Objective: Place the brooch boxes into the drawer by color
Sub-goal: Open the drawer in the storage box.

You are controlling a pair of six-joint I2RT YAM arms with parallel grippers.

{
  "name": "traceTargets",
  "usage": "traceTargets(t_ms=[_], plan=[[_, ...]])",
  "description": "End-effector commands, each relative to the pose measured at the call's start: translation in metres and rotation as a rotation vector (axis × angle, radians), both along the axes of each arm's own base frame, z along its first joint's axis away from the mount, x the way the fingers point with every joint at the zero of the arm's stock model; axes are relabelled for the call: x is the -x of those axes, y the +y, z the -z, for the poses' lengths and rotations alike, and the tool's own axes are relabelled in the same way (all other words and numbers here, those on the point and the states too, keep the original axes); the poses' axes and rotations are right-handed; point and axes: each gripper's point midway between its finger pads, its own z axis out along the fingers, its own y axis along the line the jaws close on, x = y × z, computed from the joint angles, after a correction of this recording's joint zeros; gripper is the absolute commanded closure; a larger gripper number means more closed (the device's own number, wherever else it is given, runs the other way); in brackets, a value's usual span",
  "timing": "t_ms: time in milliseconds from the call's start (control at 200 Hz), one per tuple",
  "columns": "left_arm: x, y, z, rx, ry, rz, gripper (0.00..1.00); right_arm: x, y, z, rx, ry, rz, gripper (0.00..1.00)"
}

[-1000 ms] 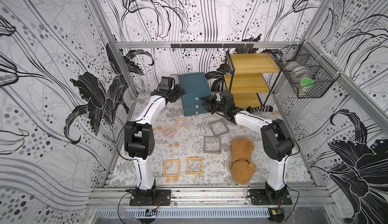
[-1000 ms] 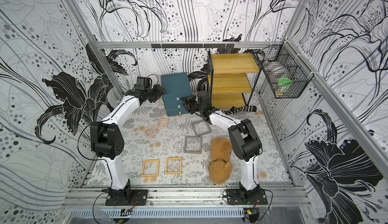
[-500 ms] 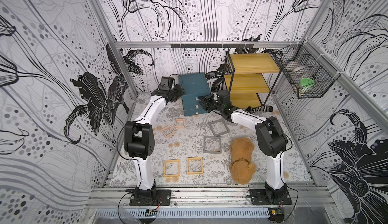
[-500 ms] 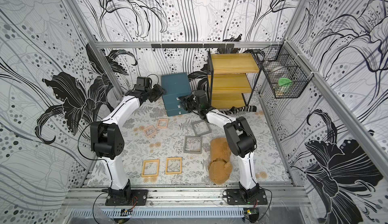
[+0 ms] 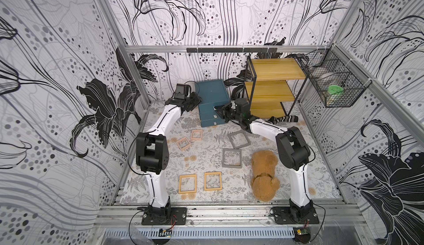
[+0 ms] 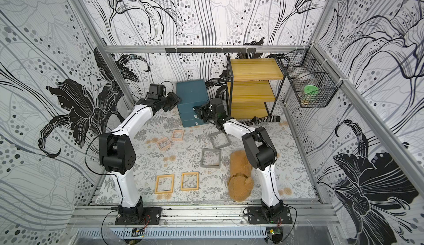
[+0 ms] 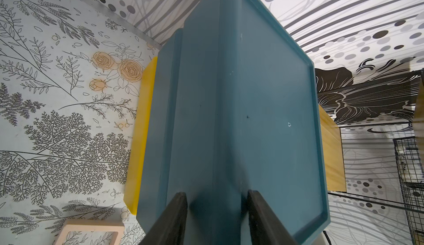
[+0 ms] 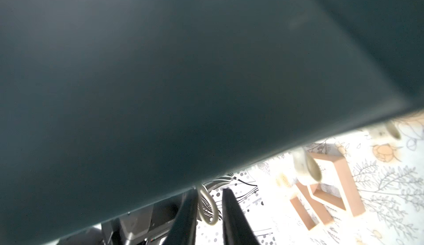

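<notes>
The walls have big black and white flowers, and the floor mat (image 5: 206,145) has little leaves and roses on it.

The right claw (image 8: 210,190) is at the front of the blue chest (image 5: 212,92), up by the top drawer (image 5: 206,109). Its two black fingers (image 8: 187,216) are almost together, with the small silver pull (image 8: 211,221) between them. I cannot tell if they pinch it. Two lower pulls (image 5: 215,116) show further down the chest front. Behind the claw, the right arm lies low, bends at a black elbow, then drops to its foot on the metal rail, far from the chest.

The left claw (image 7: 216,193) sits at the chest's top edge, on the side away from the right claw. Its fingers stand apart, one on each side of that edge. I cannot tell if they squeeze. The left arm stretches long and nearly straight from the chest back to its elbow.

All six brooch boxes lie flat on the mat in front of the chest. The two pink boxes (image 5: 196,135) (image 5: 183,143) are nearest. The two grey boxes (image 5: 239,139) (image 5: 232,158) are a bit further. The two yellow boxes (image 5: 188,184) (image 5: 213,181) are furthest.

A teddy bear (image 5: 263,175) lies far from the chest too. A yellow shelf rack (image 5: 270,92) stands just beside the chest.
</notes>
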Motion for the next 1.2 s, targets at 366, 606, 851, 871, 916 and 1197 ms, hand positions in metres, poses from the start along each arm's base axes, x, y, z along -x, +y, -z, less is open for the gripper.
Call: traceTargets(t_ms=[366, 606, 851, 871, 916, 1197], plan=[[-0.005, -0.004, 0.014, -0.008, 0.013, 0.011, 0.53, 0.005, -0.003, -0.008, 0.018, -0.003, 0.034, 1.00], [-0.006, -0.004, 0.014, -0.007, 0.011, 0.012, 0.54, 0.024, -0.005, -0.004, 0.029, 0.011, 0.019, 1.00], [-0.006, -0.005, 0.015, -0.012, 0.014, 0.017, 0.55, 0.051, -0.009, 0.001, 0.047, 0.027, -0.004, 1.00], [-0.006, -0.004, 0.015, -0.013, 0.014, 0.015, 0.55, 0.053, -0.010, 0.002, 0.050, 0.031, -0.003, 1.00], [-0.007, -0.004, 0.015, -0.012, 0.014, 0.014, 0.55, 0.057, -0.012, 0.004, 0.054, 0.037, -0.002, 1.00], [-0.009, -0.004, 0.012, -0.010, 0.010, 0.011, 0.56, 0.080, -0.022, 0.001, 0.066, 0.052, -0.011, 1.00]])
